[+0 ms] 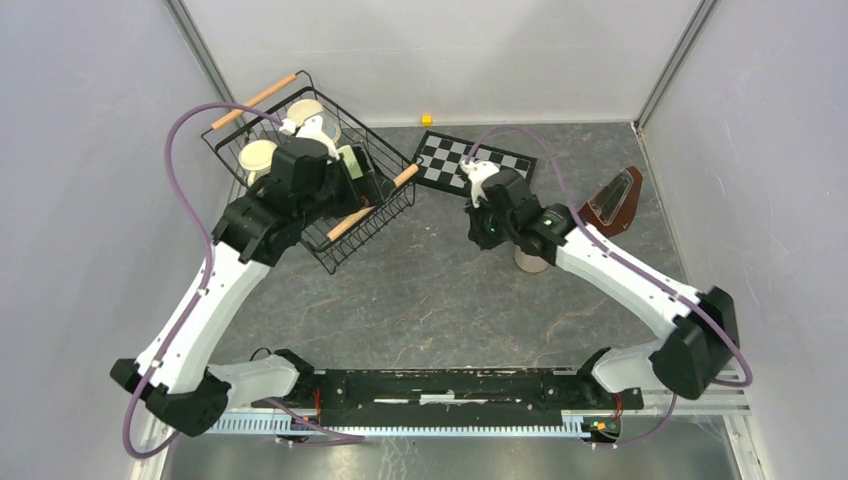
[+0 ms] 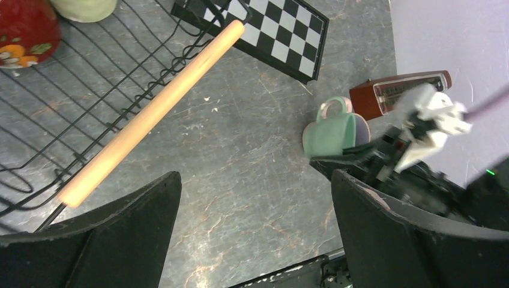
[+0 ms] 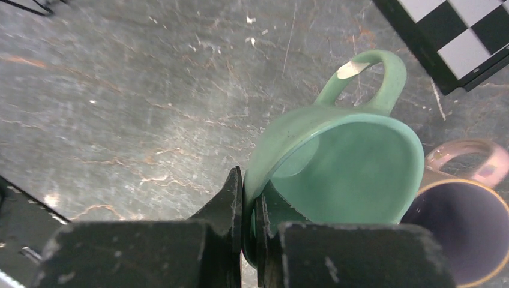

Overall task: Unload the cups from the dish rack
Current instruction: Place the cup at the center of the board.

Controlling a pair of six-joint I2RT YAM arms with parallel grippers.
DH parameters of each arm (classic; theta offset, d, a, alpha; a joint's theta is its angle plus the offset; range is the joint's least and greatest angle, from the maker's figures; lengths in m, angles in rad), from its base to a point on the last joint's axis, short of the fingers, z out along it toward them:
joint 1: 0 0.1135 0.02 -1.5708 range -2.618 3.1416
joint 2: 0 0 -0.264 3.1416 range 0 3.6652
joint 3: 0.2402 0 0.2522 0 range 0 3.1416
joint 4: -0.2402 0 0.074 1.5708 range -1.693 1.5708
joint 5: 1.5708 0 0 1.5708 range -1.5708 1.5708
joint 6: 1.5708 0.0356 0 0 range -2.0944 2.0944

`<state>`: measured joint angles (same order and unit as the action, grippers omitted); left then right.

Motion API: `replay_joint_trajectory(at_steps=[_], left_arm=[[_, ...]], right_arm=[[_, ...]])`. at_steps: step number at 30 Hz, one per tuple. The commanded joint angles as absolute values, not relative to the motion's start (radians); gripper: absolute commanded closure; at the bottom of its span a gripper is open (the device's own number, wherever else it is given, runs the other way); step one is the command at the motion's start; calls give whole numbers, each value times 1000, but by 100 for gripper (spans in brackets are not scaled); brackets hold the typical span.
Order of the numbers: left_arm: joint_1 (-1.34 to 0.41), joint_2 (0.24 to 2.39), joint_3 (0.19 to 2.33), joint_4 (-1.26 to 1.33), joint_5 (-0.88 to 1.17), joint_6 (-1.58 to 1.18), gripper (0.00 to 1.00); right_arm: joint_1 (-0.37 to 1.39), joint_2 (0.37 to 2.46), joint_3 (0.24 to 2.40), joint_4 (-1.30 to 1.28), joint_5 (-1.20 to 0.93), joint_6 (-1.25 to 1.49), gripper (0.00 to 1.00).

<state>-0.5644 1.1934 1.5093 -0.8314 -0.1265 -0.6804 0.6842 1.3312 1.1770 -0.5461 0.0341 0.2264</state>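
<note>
Centre-right over open desk (image 1: 430,290) are two cups, the green cup (image 3: 336,168) pinched at its rim by the right end effector (image 3: 249,222) beside the pink cup (image 3: 462,228), while the left end effector (image 2: 255,180) gapes at the dish rack (image 1: 372,214) edge.

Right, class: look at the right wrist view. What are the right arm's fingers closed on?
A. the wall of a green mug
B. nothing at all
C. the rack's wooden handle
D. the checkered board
A: the right fingers pinch the wall of the green mug, one outside it and one inside.
</note>
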Motion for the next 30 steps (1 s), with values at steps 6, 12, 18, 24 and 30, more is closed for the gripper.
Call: replay_joint_trajectory(at_steps=[6,12,18,24,30], left_arm=[[-563,1063,1430,-897,-184,-618,0],[-563,1036,1398,-890,-180,-620,0],[-562,1033,1378,-889,-173,-626,0],[-563,1024,1361,-888,-172,-631,0],[-562,1025,1352,-888,-171,-634,0]], right_arm=[[712,1533,1199,-528,203,146,100],[722,1630,1169,-492,267,123,100],[727,1717,1177,-485,277,114,100],[735,1777,1195,-519,343,108,100],[745,1796,1194,-531,352,110,100]])
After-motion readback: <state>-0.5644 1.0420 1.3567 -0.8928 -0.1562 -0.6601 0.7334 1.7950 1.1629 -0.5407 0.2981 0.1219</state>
